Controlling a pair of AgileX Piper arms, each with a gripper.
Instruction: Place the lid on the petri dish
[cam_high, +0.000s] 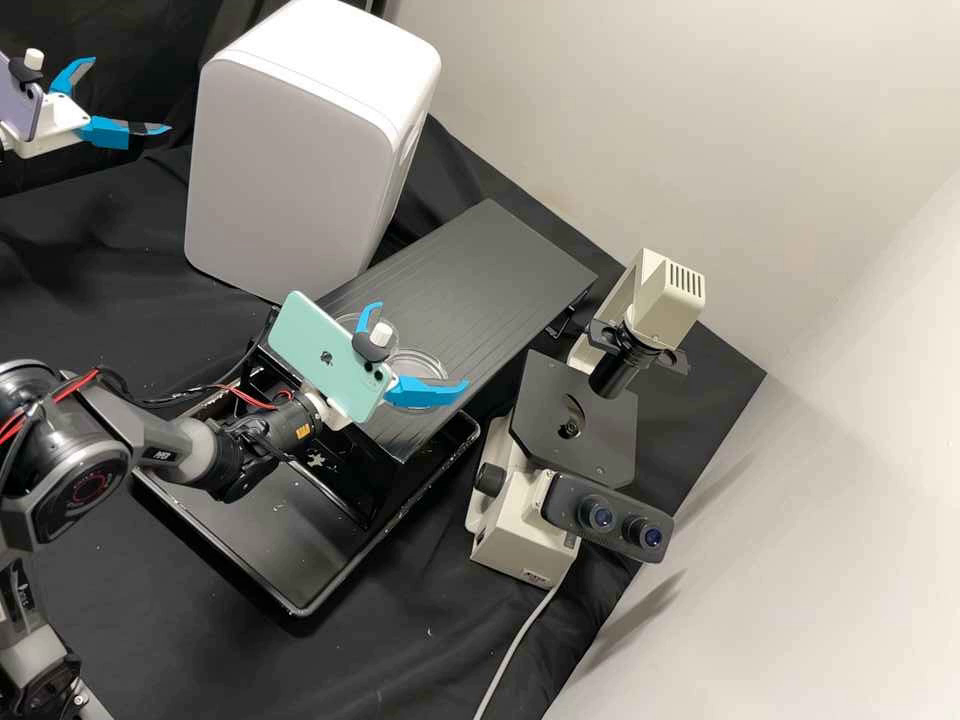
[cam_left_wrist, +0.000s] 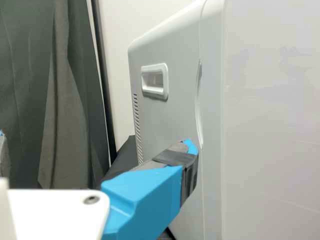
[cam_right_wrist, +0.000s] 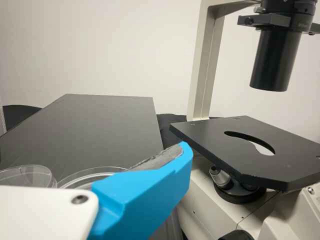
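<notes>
- The right gripper (cam_high: 420, 345) hangs low over the near end of a black ridged plate (cam_high: 480, 270). Its two blue fingers are spread wide apart and hold nothing.
- The petri dish (cam_high: 412, 362) is a clear round thing. It lies flat on the plate, right between those two fingers, and the fingers do not seem to touch it.
- In the right wrist view, one blue finger (cam_right_wrist: 150, 190) sits in front of the dish. A second clear round piece (cam_right_wrist: 25, 176) lies just beside the dish on the same plate. It may be the lid, but I cannot tell which of the two is which.
- The plate stands over a black tray (cam_high: 300, 560).
- The left gripper (cam_high: 130, 95) is up in the air, far from the dish, near a big white box (cam_high: 300, 150). Its fingers are wide apart too, with nothing in them.
- A white microscope (cam_high: 560, 500) stands next to the tray, on the side away from the white box.
- A black cloth (cam_high: 100, 260) covers the bench.
</notes>
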